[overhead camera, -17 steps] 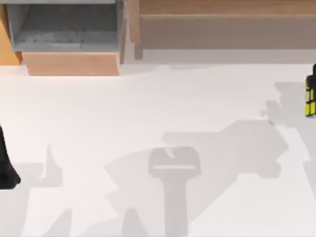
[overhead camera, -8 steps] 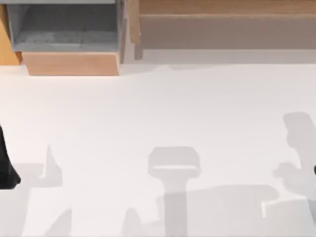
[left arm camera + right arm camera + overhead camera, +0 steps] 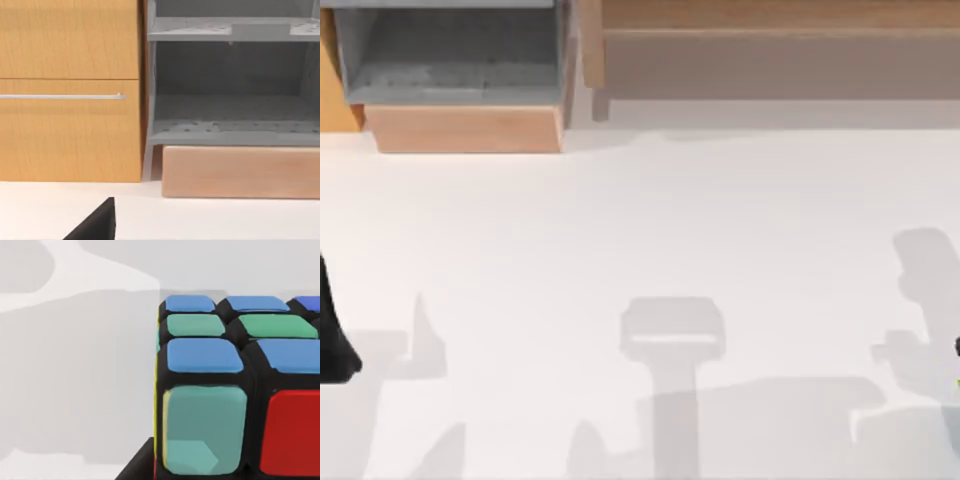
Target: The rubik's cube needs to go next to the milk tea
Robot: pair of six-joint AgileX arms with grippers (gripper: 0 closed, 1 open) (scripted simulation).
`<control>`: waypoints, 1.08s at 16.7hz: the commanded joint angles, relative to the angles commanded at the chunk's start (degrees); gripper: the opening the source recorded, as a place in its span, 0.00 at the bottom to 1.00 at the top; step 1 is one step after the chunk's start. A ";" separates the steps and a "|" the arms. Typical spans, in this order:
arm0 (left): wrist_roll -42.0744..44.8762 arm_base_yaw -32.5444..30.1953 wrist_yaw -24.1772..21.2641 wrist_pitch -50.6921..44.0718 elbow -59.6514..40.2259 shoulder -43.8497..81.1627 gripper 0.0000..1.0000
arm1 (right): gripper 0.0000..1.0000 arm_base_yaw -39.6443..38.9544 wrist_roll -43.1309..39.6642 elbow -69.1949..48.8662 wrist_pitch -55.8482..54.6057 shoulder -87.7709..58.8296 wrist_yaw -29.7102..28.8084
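The rubik's cube (image 3: pixel 235 390) looms close in the right wrist view, black-edged with blue, green, teal and red squares. A dark finger (image 3: pixel 139 466) of my right gripper sits against its lower corner. In the top view a yellow-green sliver of the rubik's cube (image 3: pixel 957 382) peeks in at the right edge of the table, just below a black bit of my right gripper (image 3: pixel 957 349), which is shut on it. The milk tea is out of view. My left arm (image 3: pixel 330 335) is parked at the left edge, and a dark part of it (image 3: pixel 95 225) appears in the left wrist view.
A wooden cabinet with an open grey shelf compartment (image 3: pixel 450 60) stands at the back left, its drawer front with a metal handle (image 3: pixel 60 96) beside it. A long wooden ledge (image 3: pixel 770 50) runs along the back. Arm shadows lie on the white table (image 3: pixel 640 220).
My right gripper carried the cube from higher on the right edge down toward the front right. Its shadow shifted the same way. In the last half second almost nothing moved.
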State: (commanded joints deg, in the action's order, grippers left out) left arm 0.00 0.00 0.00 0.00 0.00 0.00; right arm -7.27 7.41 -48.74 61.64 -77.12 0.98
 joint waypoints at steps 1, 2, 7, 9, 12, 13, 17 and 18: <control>0.00 0.00 0.00 0.00 0.00 0.00 1.00 | 0.00 -0.15 0.06 -0.08 -0.22 0.18 0.38; 0.00 0.00 0.00 0.00 0.00 0.00 1.00 | 0.00 -0.30 0.15 -0.16 -0.52 0.39 0.82; 0.00 0.00 0.00 0.00 0.00 0.00 1.00 | 0.00 -0.59 1.17 -0.17 -2.53 1.24 2.56; 0.00 0.00 0.00 0.00 0.00 0.00 1.00 | 0.00 -0.64 1.52 0.09 -3.22 1.43 2.78; 0.00 0.00 0.00 0.00 0.00 0.00 1.00 | 0.00 -0.73 1.71 0.70 -4.05 1.60 2.58; 0.00 0.00 0.00 0.00 0.00 0.00 1.00 | 0.00 -0.76 1.67 0.91 -4.25 1.60 2.38; 0.00 0.00 0.00 0.00 0.00 0.00 1.00 | 0.00 -0.76 0.88 1.68 -4.59 1.03 1.00; 0.00 0.00 0.00 0.00 0.00 0.00 1.00 | 0.00 -0.66 0.62 1.95 -4.62 0.69 0.58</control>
State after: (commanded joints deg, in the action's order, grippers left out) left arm 0.00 0.00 0.00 0.00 0.00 0.00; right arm -7.93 8.03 -46.79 57.02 -76.44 1.56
